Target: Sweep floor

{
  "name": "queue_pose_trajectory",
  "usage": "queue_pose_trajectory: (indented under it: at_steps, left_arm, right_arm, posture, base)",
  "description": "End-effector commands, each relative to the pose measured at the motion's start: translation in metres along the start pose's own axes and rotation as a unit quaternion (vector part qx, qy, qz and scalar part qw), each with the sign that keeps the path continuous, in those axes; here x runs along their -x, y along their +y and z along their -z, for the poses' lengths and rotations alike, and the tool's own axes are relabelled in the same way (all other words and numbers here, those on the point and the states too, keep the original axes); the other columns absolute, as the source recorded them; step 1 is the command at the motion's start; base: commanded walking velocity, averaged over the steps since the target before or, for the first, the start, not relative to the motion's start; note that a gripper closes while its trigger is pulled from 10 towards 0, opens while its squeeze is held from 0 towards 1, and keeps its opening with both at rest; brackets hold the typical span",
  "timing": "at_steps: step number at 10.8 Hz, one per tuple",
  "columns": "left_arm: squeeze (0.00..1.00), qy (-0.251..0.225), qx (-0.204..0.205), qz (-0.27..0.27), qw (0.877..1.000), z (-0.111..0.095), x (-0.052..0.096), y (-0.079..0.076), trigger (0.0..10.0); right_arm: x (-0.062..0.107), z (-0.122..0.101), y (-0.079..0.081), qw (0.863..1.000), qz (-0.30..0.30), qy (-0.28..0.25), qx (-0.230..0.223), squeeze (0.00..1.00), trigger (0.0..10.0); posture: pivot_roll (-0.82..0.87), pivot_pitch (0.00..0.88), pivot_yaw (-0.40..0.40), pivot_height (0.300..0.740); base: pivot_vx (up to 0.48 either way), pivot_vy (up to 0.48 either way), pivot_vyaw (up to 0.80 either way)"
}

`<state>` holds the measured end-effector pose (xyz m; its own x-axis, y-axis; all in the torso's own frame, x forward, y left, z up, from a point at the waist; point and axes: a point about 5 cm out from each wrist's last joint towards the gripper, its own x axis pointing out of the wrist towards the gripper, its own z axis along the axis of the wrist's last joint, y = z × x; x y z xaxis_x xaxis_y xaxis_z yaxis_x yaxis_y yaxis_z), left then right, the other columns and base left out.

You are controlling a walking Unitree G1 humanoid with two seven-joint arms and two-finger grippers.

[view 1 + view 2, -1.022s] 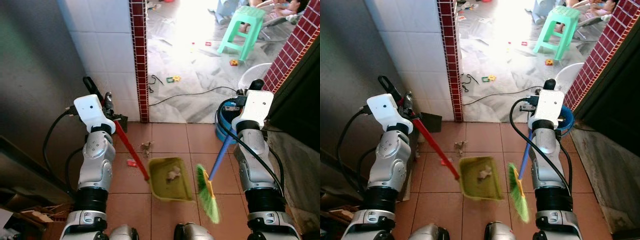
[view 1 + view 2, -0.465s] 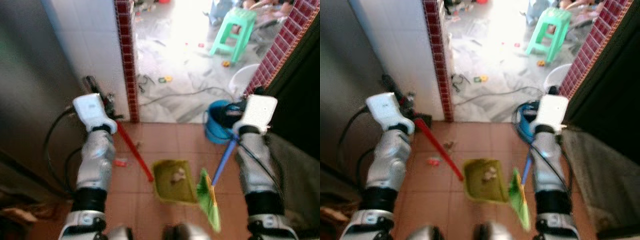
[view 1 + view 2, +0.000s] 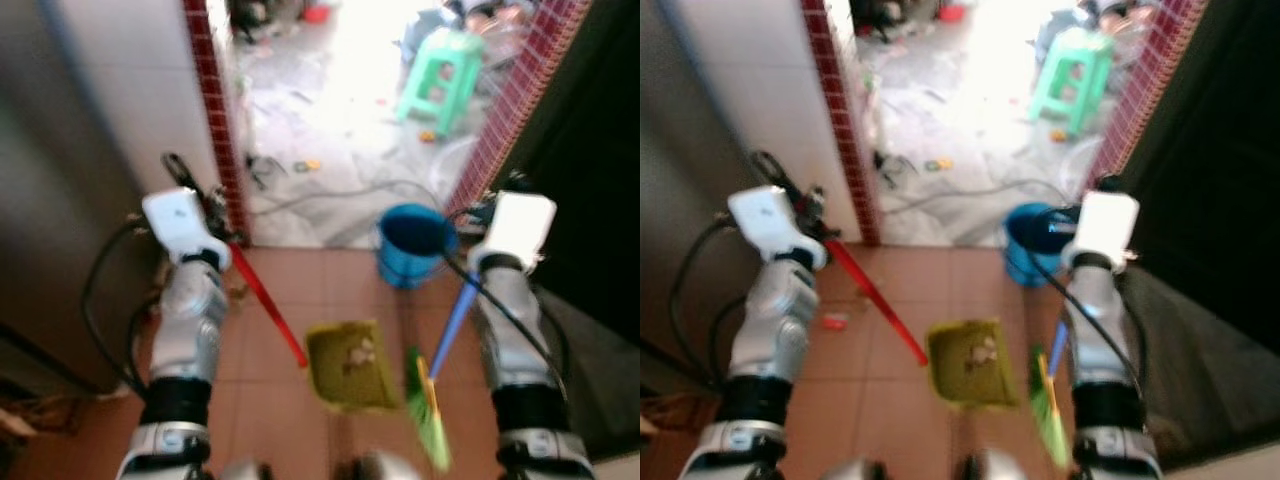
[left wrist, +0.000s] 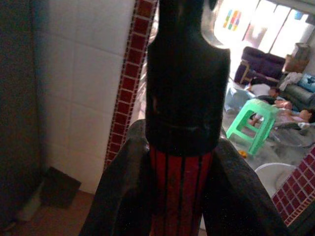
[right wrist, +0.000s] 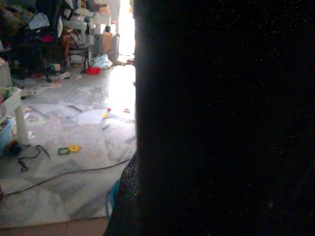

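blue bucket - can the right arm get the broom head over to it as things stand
Probably yes. The blue bucket stands on the tiles just ahead of the right end effector, which holds the broom by its blue handle, and bare floor lies between them. The frame is blurred, so spacing is uncertain.

Terracotta tile floor (image 3: 290,420), white-tiled wall (image 3: 130,90) w/ red trim, sunlit marble rm, green stool (image 3: 440,65).

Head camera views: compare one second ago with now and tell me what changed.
The whole view has swung, so the camera moved, not the things; the blue bucket now shows fully. Unchanged: the left gripper holds the red handle of the green dustpan, still carrying debris, and the right arm holds the broom beside it.
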<state>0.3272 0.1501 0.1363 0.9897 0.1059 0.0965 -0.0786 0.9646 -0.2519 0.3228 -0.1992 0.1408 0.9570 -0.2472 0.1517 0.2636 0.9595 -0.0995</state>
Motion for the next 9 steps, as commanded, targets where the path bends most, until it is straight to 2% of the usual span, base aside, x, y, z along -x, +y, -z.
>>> queue_pose_trajectory:
  at_steps: [1, 3, 6, 8, 9]
  left_arm:
    - [0.00, -0.031, 0.001, 0.010, 0.999, -0.014, -0.004, -0.007, 10.0]
    - [0.00, -0.032, 0.003, 0.006, 0.999, -0.015, -0.005, -0.006, 10.0]
    - [0.00, -0.059, 0.038, -0.017, 0.997, -0.026, -0.010, -0.001, 10.0]
    - [0.00, -0.053, 0.061, -0.033, 0.996, -0.021, -0.009, 0.005, 10.0]
    - [0.00, -0.049, 0.065, -0.034, 0.996, -0.016, -0.008, 0.004, 10.0]
  right_arm:
    - [-0.003, -0.008, -0.008, 1.000, 0.013, -0.018, 0.007, 0.00, 10.0]
    - [-0.004, -0.007, -0.014, 0.999, 0.019, -0.018, 0.019, 0.00, 10.0]
    - [-0.006, -0.013, -0.019, 0.998, 0.007, -0.035, 0.060, 0.00, 10.0]
    - [-0.007, -0.014, -0.026, 0.997, 0.013, -0.039, 0.067, 0.00, 10.0]
    - [-0.009, -0.022, -0.028, 0.997, 0.017, -0.053, 0.051, 0.00, 10.0]
  posture:
    - [-0.08, 0.000, 0.018, 0.740]
    - [-0.08, 0.000, 0.012, 0.740]
    - [-0.12, 0.000, -0.015, 0.740]
    - [-0.13, 0.000, -0.013, 0.740]
    - [-0.13, 0.000, -0.012, 0.740]
  base:
    - [0.000, -0.398, 0.00]
    - [0.000, -0.373, 0.00]
    - [0.000, 0.000, 0.00]
    - [0.000, 0.000, 0.00]
    - [0.000, 0.000, 0.00]
